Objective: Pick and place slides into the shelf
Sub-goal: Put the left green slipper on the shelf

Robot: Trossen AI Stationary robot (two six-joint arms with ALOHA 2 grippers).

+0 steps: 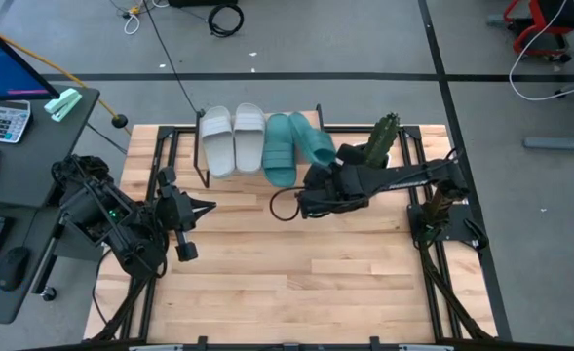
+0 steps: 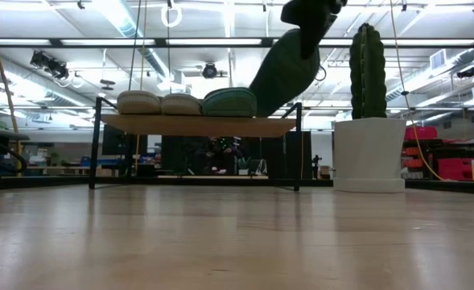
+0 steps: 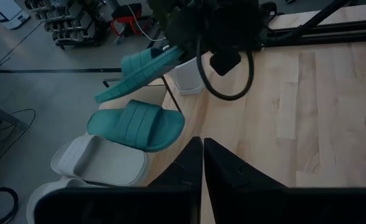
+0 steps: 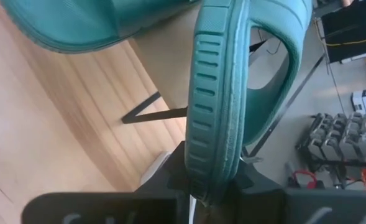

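The shelf [image 1: 306, 174] stands at the table's far edge. On its board lie two pale slides [image 1: 233, 139] and one teal slide [image 1: 278, 148], soles down, side by side. My right gripper [image 4: 210, 186] is shut on a second teal slide [image 1: 313, 139], which slants over the shelf's right end [image 2: 289, 127]. Whether its low end touches the shelf I cannot tell. My left gripper [image 3: 203, 165] waits shut at the table's left, fingers toward the shelf, holding nothing. My right gripper pinches the teal slide's sole at one end [image 4: 209, 177], the end nearer the strap [image 4: 288, 56], one finger [image 4: 170, 183] on each face of the sole. It comes from above and the near right, slanting down. The slide hangs tilted, lower end [image 2: 261, 97] toward the shelf board.
A cactus in a white pot [image 2: 368, 121] stands just right of the shelf, close behind my right arm. A black cable loop [image 1: 285, 207] hangs under that arm. A desk with a calculator [image 1: 7, 121] is left of the table. Bare wood lies toward the near edge.
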